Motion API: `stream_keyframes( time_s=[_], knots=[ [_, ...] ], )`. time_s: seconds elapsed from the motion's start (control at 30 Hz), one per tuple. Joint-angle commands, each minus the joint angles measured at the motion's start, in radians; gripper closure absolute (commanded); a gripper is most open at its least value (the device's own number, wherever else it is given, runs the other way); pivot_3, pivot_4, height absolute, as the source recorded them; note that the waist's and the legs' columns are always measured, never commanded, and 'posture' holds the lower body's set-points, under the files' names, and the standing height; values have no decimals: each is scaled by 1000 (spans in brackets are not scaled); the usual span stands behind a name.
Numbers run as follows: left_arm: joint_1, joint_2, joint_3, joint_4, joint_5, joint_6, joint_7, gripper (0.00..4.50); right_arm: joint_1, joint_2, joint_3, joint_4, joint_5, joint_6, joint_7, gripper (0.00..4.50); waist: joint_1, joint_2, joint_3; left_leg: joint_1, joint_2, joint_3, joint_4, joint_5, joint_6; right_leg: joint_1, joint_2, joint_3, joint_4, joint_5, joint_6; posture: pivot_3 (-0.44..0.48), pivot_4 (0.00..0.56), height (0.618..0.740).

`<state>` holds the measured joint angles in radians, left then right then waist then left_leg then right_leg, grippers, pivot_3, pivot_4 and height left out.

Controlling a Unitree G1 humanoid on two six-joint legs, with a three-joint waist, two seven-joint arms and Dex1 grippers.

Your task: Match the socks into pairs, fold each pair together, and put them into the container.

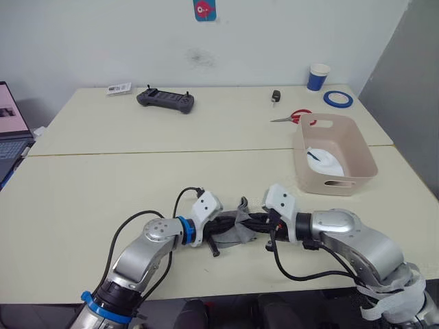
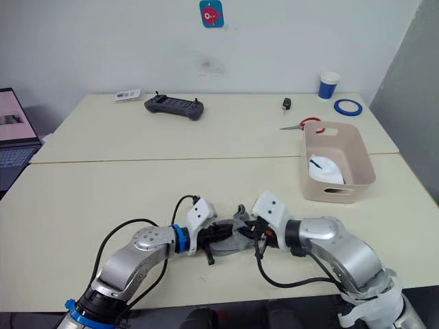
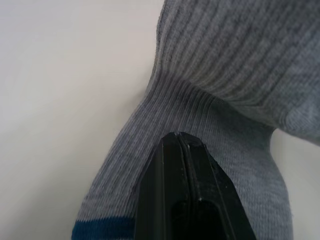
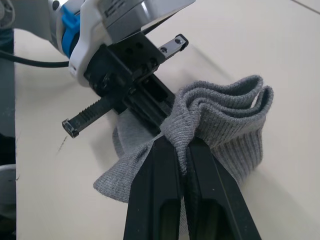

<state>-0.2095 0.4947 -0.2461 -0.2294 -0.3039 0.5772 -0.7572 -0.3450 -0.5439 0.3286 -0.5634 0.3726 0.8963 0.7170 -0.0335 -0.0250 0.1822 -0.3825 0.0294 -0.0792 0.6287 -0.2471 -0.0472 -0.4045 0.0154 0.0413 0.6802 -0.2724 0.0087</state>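
Note:
A grey sock [image 1: 241, 221] lies bunched near the table's front edge, between my two grippers. My left gripper [image 1: 228, 225] reaches in from the left and is shut on the ribbed grey fabric [image 3: 210, 125], where a blue stripe [image 3: 100, 231] shows on the cloth. Opposite it, my right gripper [image 1: 252, 219] is shut on a folded edge of the same grey sock [image 4: 225, 110], facing the left gripper [image 4: 145, 95]. The container [image 1: 337, 184] stands at the right with a white sock [image 1: 322, 162] inside.
Behind the container lie red-handled scissors [image 1: 296, 117], a blue tape roll [image 1: 338, 99], a blue-and-white paper cup [image 1: 318, 77] and a black key fob [image 1: 276, 96]. A black controller [image 1: 165, 100] sits at the back. A laptop [image 1: 10, 127] stands at the far left.

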Motion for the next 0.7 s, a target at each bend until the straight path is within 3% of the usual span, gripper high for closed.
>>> stream_keyframes(
  time_s=[0.03,0.13,0.43,0.7],
  knots=[
    [26,51,70,-75,-53,50,-27,4500,-29,-10,44,39,-29,-49,26,4480,-1,0,0,0,0,0,0,0,0,0,0,0,0,0,0,0,150,740],
    [57,104,67,-96,-47,61,-52,4500,-36,-20,61,60,-43,-75,41,4480,-2,0,0,0,0,0,0,0,0,-1,0,0,0,0,0,0,150,740],
    [111,104,36,-30,11,6,-31,4500,-108,27,70,38,-22,-37,34,4480,0,0,0,0,0,0,0,0,0,0,0,0,0,0,0,0,150,740],
    [113,92,44,-30,10,7,-22,4500,-139,136,157,132,-60,-10,-10,4480,0,1,0,0,0,0,0,0,0,0,-1,0,0,0,0,0,150,740]
  ],
)
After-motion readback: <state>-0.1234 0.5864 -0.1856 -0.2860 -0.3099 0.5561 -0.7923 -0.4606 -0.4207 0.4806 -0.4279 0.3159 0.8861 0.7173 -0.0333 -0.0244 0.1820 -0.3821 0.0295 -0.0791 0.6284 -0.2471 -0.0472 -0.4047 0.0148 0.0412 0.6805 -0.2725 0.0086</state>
